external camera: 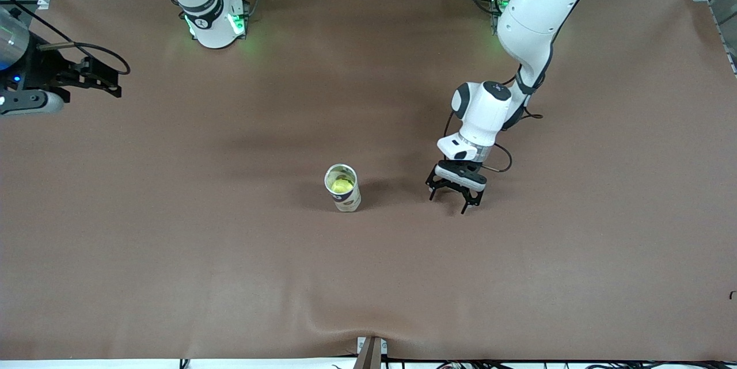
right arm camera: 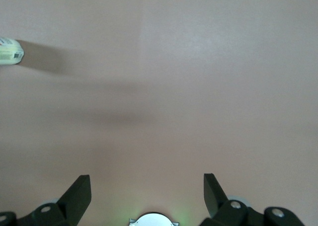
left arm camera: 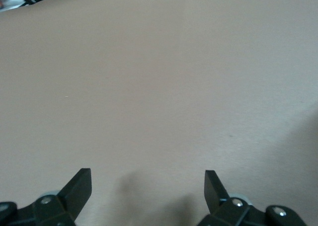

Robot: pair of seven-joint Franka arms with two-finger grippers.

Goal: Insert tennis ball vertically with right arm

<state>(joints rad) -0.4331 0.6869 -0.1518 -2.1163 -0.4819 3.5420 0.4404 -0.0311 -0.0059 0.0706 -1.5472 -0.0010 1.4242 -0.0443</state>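
A yellow-green tennis ball sits inside an upright, open-topped can in the middle of the brown table. My left gripper hangs low over the table beside the can, toward the left arm's end, open and empty. In the left wrist view the left gripper has only bare cloth between its fingers. My right gripper is raised over the right arm's end of the table, well away from the can, open and empty. The right wrist view shows the right gripper open, with a bit of the can at the picture's edge.
The right arm's base glows green at the table's back edge and also shows as the base in the right wrist view. A small bracket sits at the table's front edge, where the cloth wrinkles. Cables and boxes line the back.
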